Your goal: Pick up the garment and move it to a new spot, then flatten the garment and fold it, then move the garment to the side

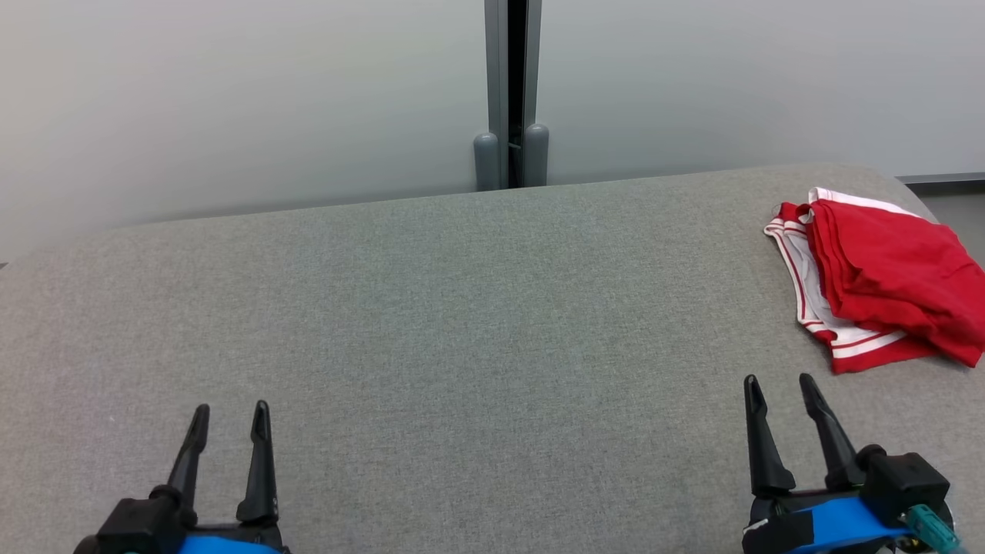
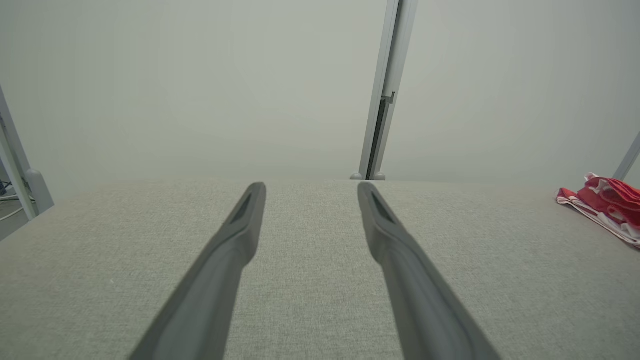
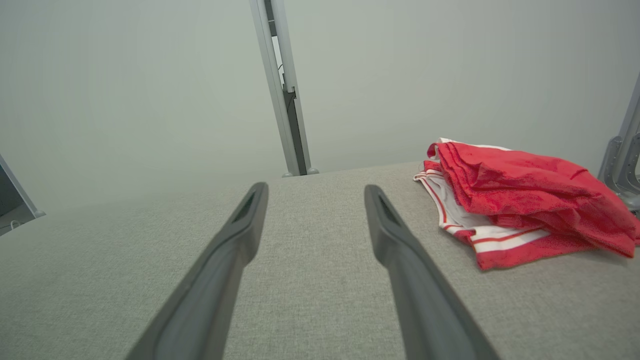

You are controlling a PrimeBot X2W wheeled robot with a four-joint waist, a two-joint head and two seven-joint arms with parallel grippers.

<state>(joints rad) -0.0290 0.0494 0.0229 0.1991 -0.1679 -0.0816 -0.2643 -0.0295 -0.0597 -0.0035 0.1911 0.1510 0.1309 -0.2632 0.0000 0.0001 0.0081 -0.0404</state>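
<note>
Folded red shorts parked off to the right, jaws on both arms wide and empty

Grey fabric table runs back to a pale panel wall with a grey post at the middle of its far edge. The shorts, white trim with red stripes, sit well right of that post by the table's right end. Right gripper hangs nearer than the post and off to its right, close to the shorts but not touching. Left gripper is near-side, left of the post, well apart from them.

Red garment (white-striped trim)
</note>
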